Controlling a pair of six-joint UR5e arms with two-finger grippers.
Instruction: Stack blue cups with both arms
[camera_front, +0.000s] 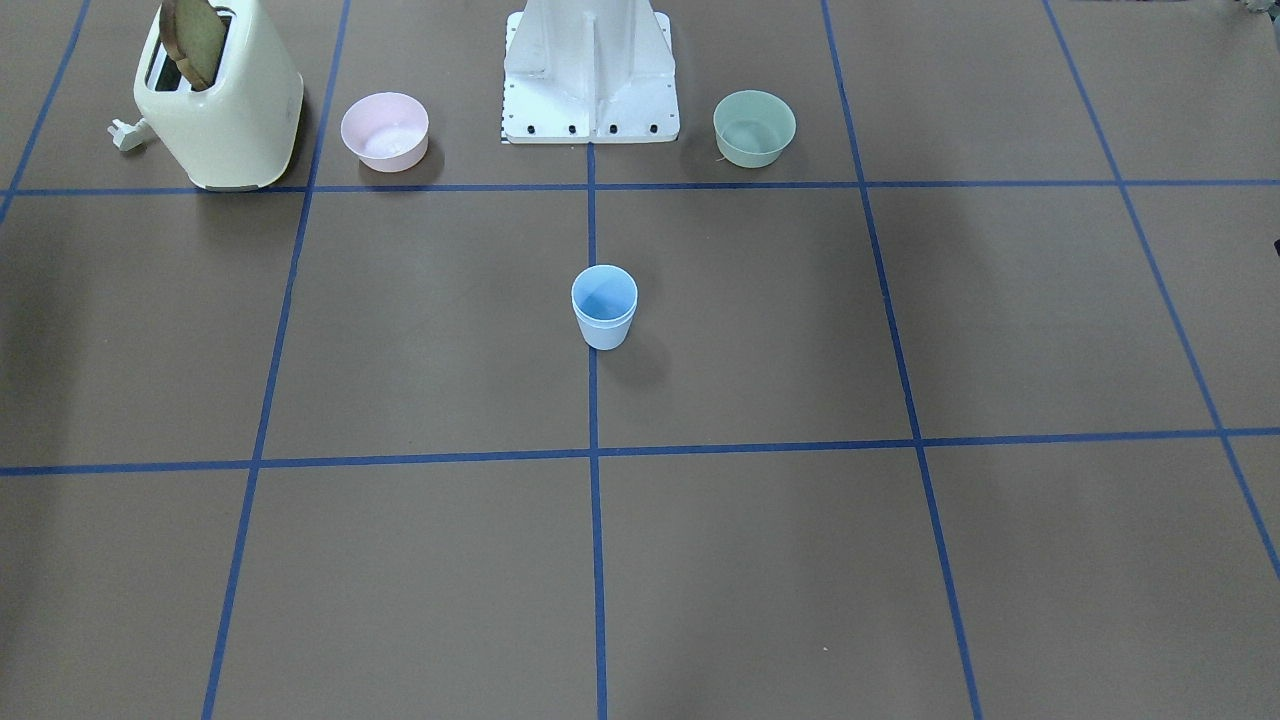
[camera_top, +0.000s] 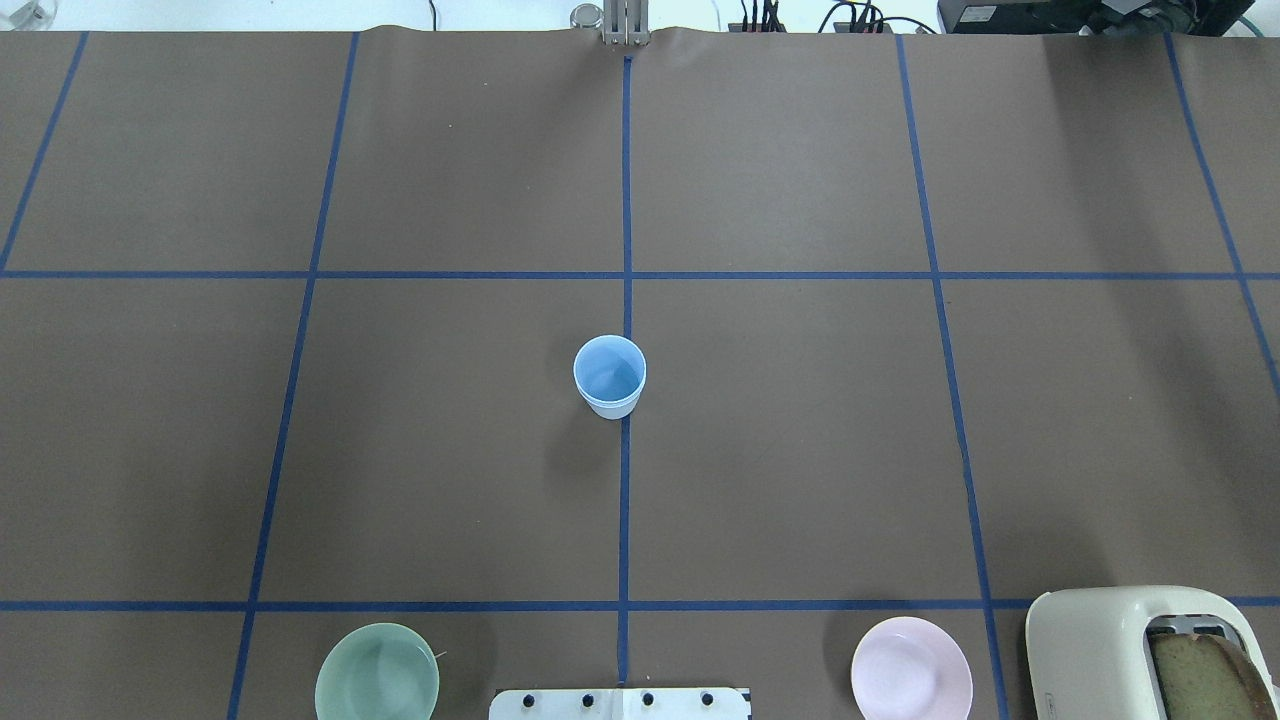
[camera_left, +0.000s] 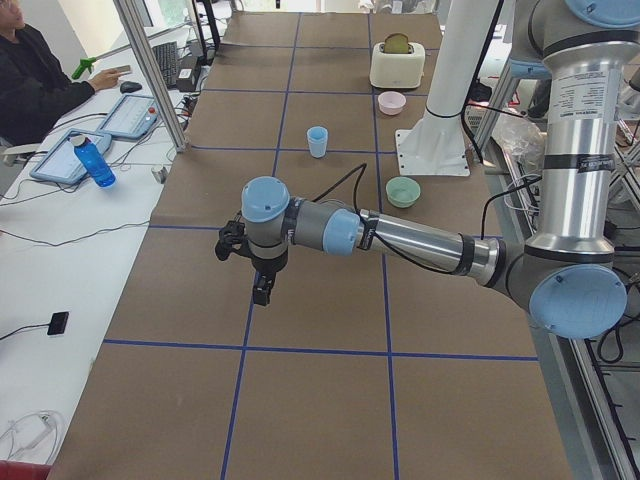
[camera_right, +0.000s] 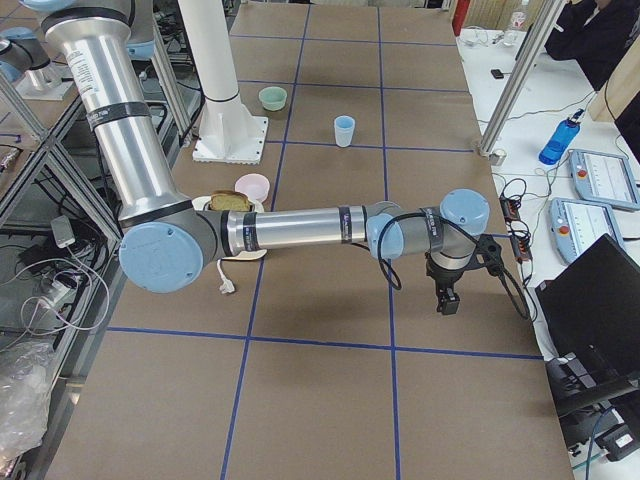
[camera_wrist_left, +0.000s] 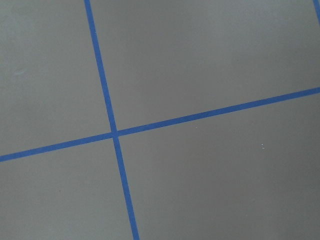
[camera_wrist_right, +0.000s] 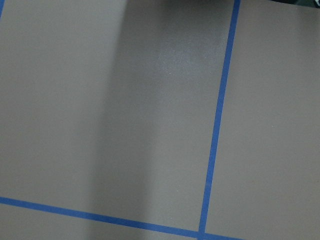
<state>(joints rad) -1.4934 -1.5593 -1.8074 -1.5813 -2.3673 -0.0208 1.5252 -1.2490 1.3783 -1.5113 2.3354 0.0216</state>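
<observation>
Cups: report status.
Left pincer, right pincer out at table ends, state unclear. Cups nested, upright, mid-table. Nothing in the way.

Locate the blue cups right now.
In the overhead view the blue cups stand nested at table centre on the middle tape line, ahead of the white pedestal.
</observation>
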